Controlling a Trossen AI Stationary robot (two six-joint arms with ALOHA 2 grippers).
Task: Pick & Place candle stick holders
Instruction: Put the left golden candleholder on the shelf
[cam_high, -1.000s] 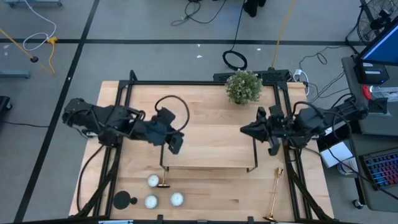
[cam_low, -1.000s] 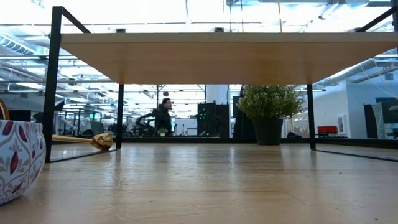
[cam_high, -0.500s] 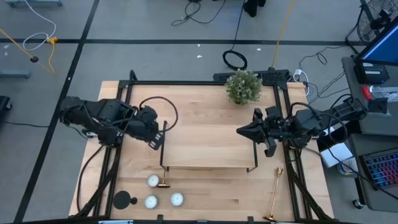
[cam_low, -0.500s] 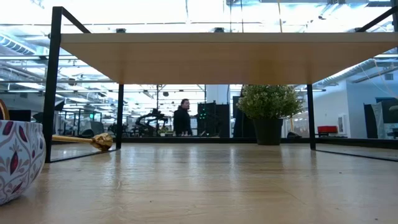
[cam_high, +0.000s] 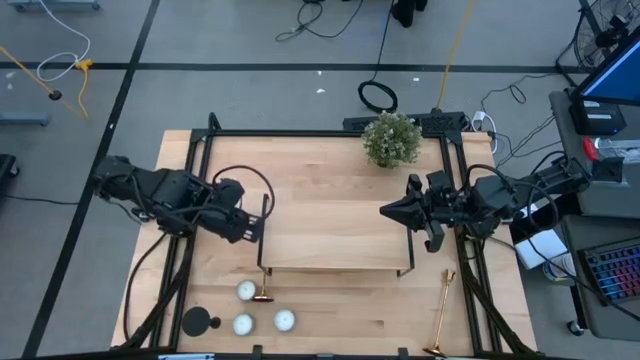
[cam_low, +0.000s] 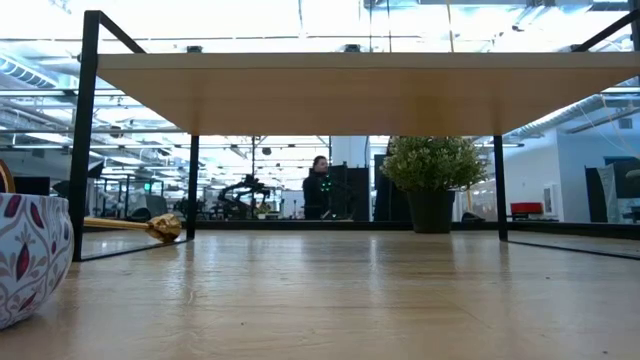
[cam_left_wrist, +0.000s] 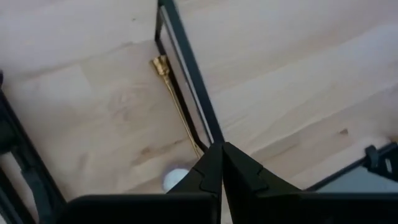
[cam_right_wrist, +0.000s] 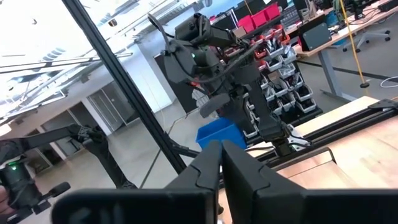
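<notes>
One gold candlestick (cam_high: 262, 288) lies on its side on the table by the stand's front left leg; it also shows in the left wrist view (cam_left_wrist: 176, 102) and the low view (cam_low: 130, 224). A second gold candlestick (cam_high: 441, 312) lies on its side at the front right. The short black holder (cam_high: 199, 322) stands on its round base at the front left. My left gripper (cam_high: 250, 226) is shut and empty beside the stand's left end, above the table. My right gripper (cam_high: 392, 212) is shut and empty over the stand's right end.
The long wooden stand (cam_high: 335, 232) with a black frame fills the table's middle. Three white candles (cam_high: 245, 290) (cam_high: 242, 324) (cam_high: 285, 320) lie at the front left. A potted plant (cam_high: 391, 140) stands at the back. A patterned bowl (cam_low: 28, 255) shows close in the low view. A person (cam_low: 320, 190) walks in the room behind.
My left gripper has drawn back from over the stand's left part toward the table's left edge. My right gripper has stayed in place. The person in the room behind has walked to the right.
</notes>
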